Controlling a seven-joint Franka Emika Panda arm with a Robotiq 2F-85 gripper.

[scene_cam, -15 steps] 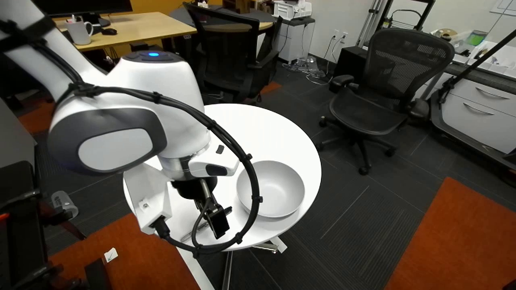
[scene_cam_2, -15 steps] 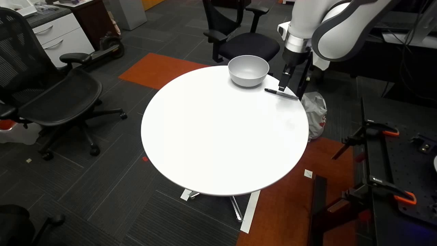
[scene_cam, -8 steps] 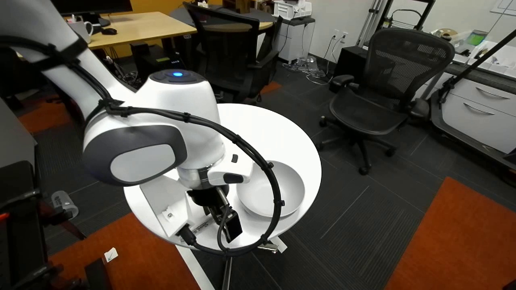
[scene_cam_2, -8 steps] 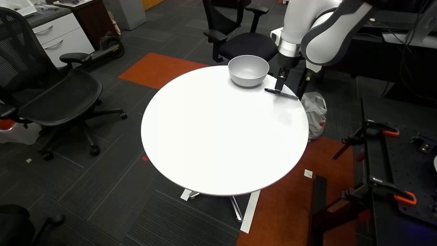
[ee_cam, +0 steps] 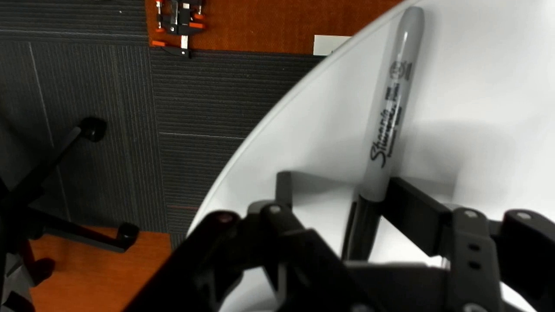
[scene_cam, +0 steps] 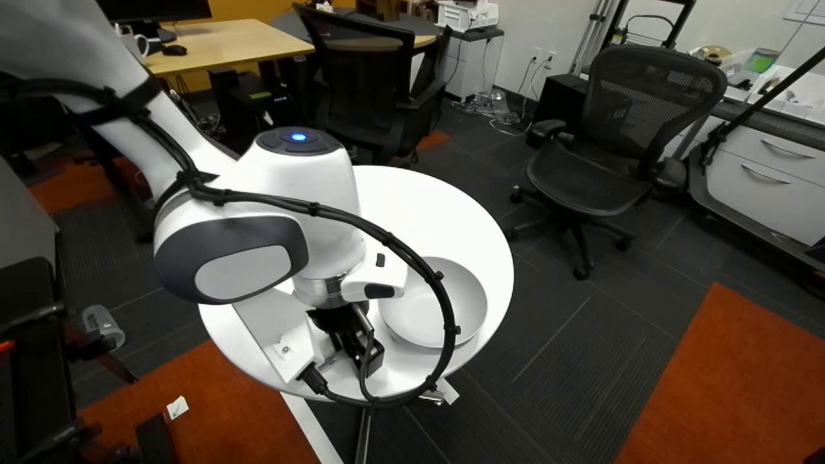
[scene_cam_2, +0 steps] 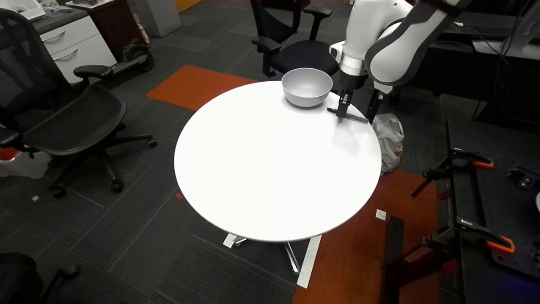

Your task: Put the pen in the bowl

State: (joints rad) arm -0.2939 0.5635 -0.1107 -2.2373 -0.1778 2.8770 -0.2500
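Observation:
The pen point(ee_cam: 392, 108), a marker with a grey-white barrel and black cap, lies on the white table near its edge. In an exterior view the pen point(scene_cam_2: 357, 118) lies beside the bowl. My gripper point(ee_cam: 336, 186) is open, with its fingers on either side of the pen near where cap meets barrel. The right finger in the wrist view is at the pen's side; a gap shows to the left finger. The gripper point(scene_cam_2: 341, 115) is low at the tabletop. The light grey bowl point(scene_cam_2: 307, 95) stands upright and also shows in an exterior view point(scene_cam: 445, 309).
The round white table point(scene_cam_2: 274, 169) ends close to the pen. Black office chairs point(scene_cam: 619, 129) point(scene_cam_2: 63, 105) stand around it. A black bench with orange-tipped clamps point(scene_cam_2: 485, 202) is near the table. A plastic bag point(scene_cam_2: 387, 139) hangs or stands beyond the table edge.
My gripper has moved sideways and down to the tabletop, from above the pen to around it. The pen and the bowl have stayed in place.

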